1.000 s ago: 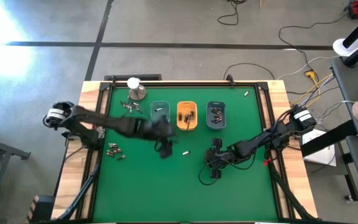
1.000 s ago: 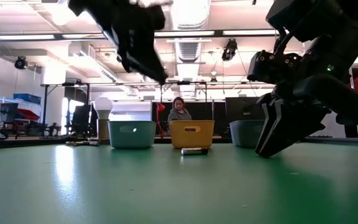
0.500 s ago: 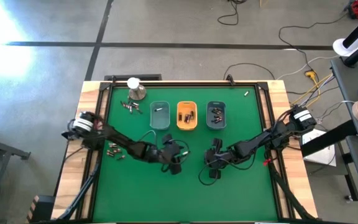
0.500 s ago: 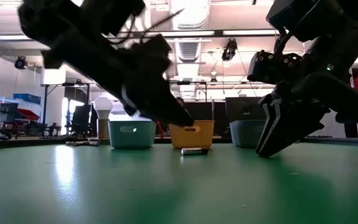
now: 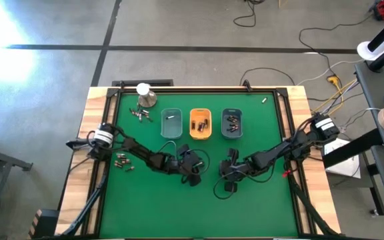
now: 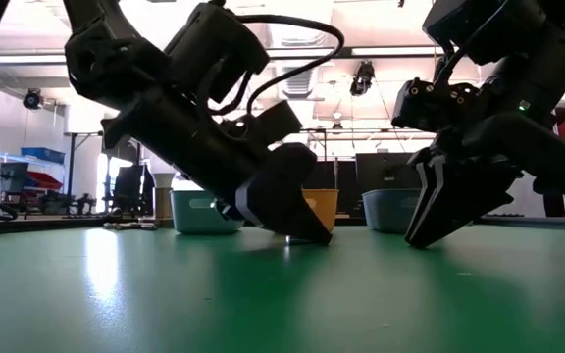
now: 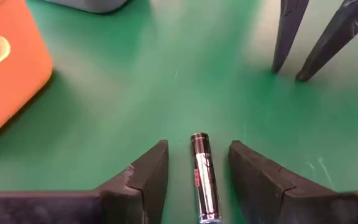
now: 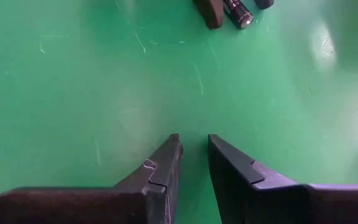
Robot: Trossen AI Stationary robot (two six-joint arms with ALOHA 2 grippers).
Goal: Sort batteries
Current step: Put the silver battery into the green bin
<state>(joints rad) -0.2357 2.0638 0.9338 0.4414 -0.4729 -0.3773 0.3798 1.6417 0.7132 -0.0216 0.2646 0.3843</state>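
Three small plastic trays stand in a row near the far edge of my green counter (image 5: 272,133). The pale teal tray (image 5: 171,124) holds one light battery. The orange tray (image 5: 200,125) in the middle holds a few dark batteries, and the grey-blue tray (image 5: 232,123) holds several more.

My left end effector (image 7: 197,163) is down on the counter in front of the orange tray, its fingers spread on both sides of one dark cylindrical battery (image 7: 203,178) without touching it. My right end effector (image 8: 193,158) rests just beside, fingers nearly pressed together, pinching nothing.

More loose batteries (image 5: 139,115) lie beside the round metal dome (image 5: 147,97) at the far left corner, and others (image 5: 123,161) near the left edge.
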